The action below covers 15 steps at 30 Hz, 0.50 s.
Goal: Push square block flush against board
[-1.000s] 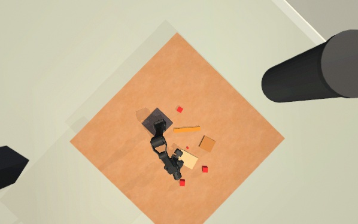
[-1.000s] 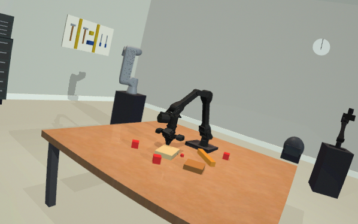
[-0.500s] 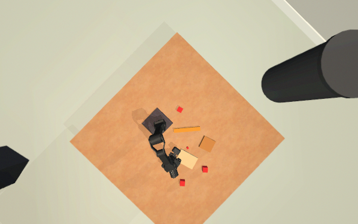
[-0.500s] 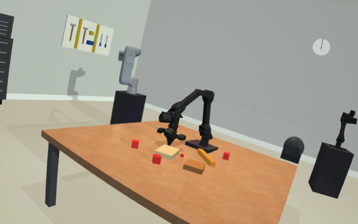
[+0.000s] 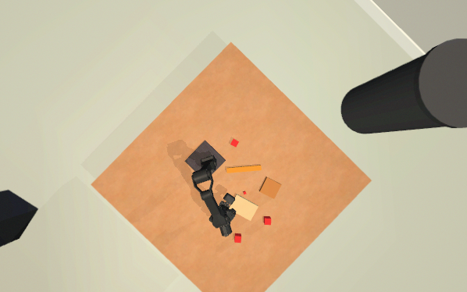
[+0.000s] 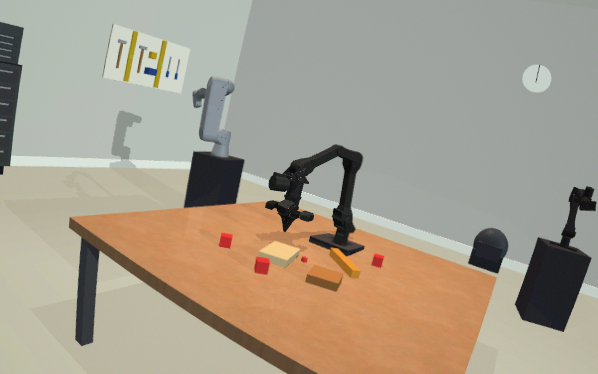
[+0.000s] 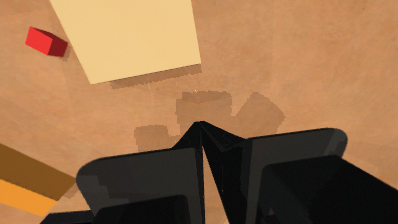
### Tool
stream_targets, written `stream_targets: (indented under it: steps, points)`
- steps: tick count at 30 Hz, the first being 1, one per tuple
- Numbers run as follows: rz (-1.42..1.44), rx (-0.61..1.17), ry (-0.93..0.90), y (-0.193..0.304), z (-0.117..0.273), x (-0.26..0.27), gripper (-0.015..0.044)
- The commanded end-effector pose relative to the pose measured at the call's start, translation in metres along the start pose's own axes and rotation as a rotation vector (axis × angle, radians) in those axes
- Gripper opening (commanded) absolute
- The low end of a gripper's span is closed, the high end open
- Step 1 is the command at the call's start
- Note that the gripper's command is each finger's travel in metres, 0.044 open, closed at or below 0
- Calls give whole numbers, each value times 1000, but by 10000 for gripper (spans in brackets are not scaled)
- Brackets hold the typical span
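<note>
The square block (image 5: 270, 188) (image 6: 324, 278) is brown-orange and lies flat, turned at an angle. The board (image 5: 244, 208) (image 6: 279, 253) (image 7: 135, 35) is a pale yellow, thinner rectangle lying flat. A gap separates the two, and no side of the block touches the board. The block is not in the wrist view. My gripper (image 6: 285, 230) (image 7: 199, 126) is shut and empty. Its tips hang above the table just off the board's end on the arm's side, not touching it. In the top view the arm hides the fingertips.
An orange bar (image 5: 244, 169) (image 6: 344, 263) (image 7: 22, 198) lies between the arm's base (image 6: 323, 243) and the block. A tiny red cube (image 5: 244, 192) (image 6: 304, 259) (image 7: 40, 41) sits beside the board. Larger red cubes (image 5: 267, 221) (image 5: 237, 238) (image 5: 234, 143) stand around.
</note>
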<state>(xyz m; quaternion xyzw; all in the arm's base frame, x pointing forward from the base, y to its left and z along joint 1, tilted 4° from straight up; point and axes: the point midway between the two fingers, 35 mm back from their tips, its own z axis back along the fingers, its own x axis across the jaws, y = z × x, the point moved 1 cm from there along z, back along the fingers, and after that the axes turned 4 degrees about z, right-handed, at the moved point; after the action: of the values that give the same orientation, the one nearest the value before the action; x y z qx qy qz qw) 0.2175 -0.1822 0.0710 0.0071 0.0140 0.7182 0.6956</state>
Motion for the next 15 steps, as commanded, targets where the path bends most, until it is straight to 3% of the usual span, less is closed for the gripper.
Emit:
stream_targets:
  steps: [1, 15]
  points:
    - [-24, 11, -7, -2, 2, -1, 0]
    - [-507, 7, -4, -67, 14, -25, 0]
